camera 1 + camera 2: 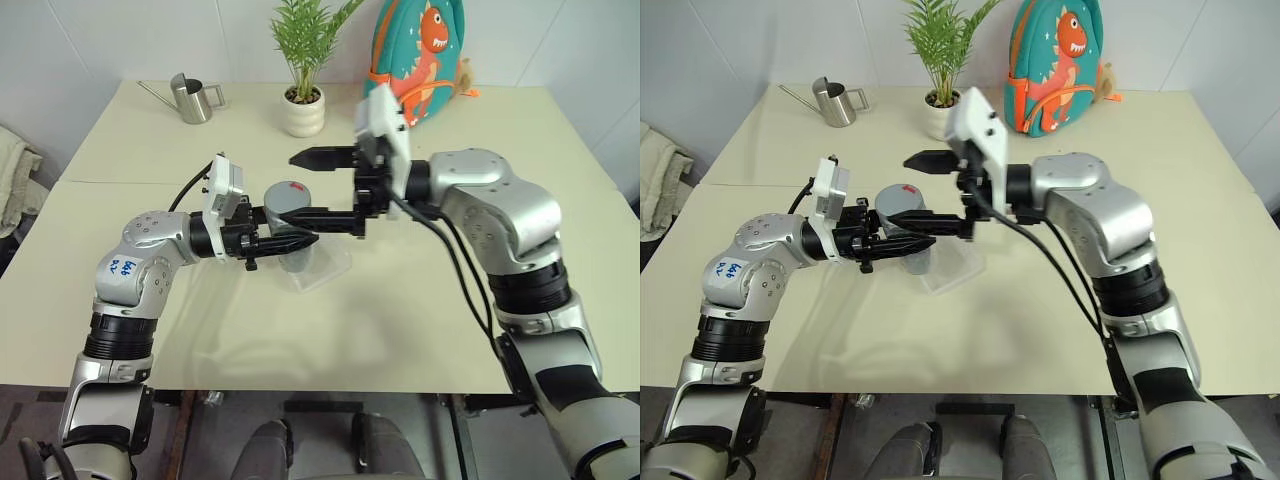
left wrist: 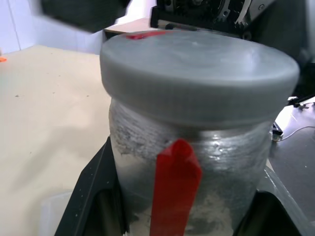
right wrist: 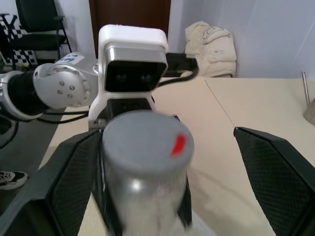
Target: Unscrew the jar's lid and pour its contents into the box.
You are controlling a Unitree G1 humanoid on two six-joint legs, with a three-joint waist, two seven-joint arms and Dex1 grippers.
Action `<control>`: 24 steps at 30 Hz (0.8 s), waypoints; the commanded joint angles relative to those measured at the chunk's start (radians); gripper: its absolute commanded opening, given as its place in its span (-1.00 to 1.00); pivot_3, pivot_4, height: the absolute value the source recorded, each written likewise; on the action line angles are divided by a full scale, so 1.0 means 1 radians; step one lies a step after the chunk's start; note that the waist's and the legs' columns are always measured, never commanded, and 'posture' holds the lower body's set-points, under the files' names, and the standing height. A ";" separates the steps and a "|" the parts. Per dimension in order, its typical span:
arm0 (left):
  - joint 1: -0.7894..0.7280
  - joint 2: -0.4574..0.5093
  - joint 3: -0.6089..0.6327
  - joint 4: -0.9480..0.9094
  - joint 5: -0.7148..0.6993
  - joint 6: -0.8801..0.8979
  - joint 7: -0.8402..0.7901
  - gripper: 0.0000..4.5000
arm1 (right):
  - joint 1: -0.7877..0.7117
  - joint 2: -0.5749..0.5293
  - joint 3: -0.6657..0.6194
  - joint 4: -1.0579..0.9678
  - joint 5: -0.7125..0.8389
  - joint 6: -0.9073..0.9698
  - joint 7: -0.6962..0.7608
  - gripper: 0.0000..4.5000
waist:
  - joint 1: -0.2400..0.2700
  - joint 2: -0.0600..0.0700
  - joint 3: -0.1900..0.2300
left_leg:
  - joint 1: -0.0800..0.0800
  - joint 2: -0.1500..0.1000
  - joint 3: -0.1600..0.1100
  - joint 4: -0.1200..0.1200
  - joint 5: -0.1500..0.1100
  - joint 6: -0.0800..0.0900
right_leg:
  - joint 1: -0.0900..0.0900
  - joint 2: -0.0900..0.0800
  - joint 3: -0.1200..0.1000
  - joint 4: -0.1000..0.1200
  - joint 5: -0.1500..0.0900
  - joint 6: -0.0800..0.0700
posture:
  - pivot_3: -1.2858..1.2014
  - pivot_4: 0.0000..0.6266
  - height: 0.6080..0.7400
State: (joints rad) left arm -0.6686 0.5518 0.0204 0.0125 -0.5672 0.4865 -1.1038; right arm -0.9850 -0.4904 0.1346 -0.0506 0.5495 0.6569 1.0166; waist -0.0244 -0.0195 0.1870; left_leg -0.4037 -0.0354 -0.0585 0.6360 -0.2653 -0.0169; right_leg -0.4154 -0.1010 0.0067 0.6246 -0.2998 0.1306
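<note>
- Above the box (image 1: 325,268), my left gripper (image 1: 290,243) pinches the jar (image 2: 192,172) upright, its grey lid (image 2: 197,73) on.
- Beside the lid, my right gripper (image 1: 305,187) is spread wide, one finger either side of it.

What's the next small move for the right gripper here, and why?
Probably slide the right gripper a little further over the round grey screw lid, then close on it. Its fingers stand wide open, the lid sits between them nearer one finger, nothing gripped. The left gripper is shut on the small clear jar with a red mark, holding it above the clear plastic box, lid on.
</note>
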 commanded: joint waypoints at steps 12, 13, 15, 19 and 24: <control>-0.008 0.011 0.008 -0.038 -0.007 -0.017 -0.032 -0.14 | 0.006 -0.072 -0.159 -0.061 0.131 0.112 0.003 0.99 | -0.003 0.000 0.000 | 0.000 0.002 0.001 0.000 0.000 0.000 | 0.000 0.001 0.001 0.000 0.000 0.000 | 0.03 -0.52 1.00; -0.010 0.010 0.007 -0.036 -0.006 -0.018 -0.032 -0.14 | -0.004 -0.055 -0.148 -0.078 0.135 0.120 -0.009 0.99 | -0.003 0.000 0.000 | 0.000 0.002 0.001 0.000 0.000 0.000 | 0.000 0.001 0.001 0.000 0.000 0.000 | 0.03 -0.52 1.00; -0.013 0.008 0.005 -0.033 -0.005 -0.018 -0.033 -0.14 | -0.023 -0.019 -0.117 -0.103 0.128 0.131 -0.037 0.99 | -0.003 0.000 0.000 | 0.000 0.002 0.001 0.000 0.000 0.000 | 0.000 0.001 0.001 0.000 0.000 0.000 | 0.03 -0.52 1.00; -0.020 0.005 0.000 -0.025 -0.001 -0.021 -0.036 -0.14 | -0.050 0.029 -0.052 -0.131 0.101 0.156 -0.075 0.99 | -0.002 0.000 0.000 | 0.000 0.002 0.001 0.000 0.000 0.000 | 0.000 0.001 0.001 0.000 0.000 0.000 | 0.03 -0.52 1.00; -0.030 -0.002 -0.007 -0.021 0.002 -0.021 -0.038 -0.14 | -0.072 0.075 0.036 -0.132 0.038 0.132 -0.099 0.99 | 0.000 0.000 0.000 | 0.000 0.001 0.001 0.000 0.000 0.000 | 0.000 0.000 0.001 0.000 0.000 0.000 | 0.03 -0.52 1.00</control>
State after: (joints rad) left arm -0.6710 0.5516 0.0109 0.0116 -0.5631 0.4810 -1.1363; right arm -1.0265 -0.4190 0.1672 -0.1562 0.6017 0.8089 0.9268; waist -0.0246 -0.0195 0.1870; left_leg -0.4036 -0.0348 -0.0579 0.6363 -0.2653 -0.0170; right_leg -0.4157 -0.1011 0.0072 0.6245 -0.2998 0.1305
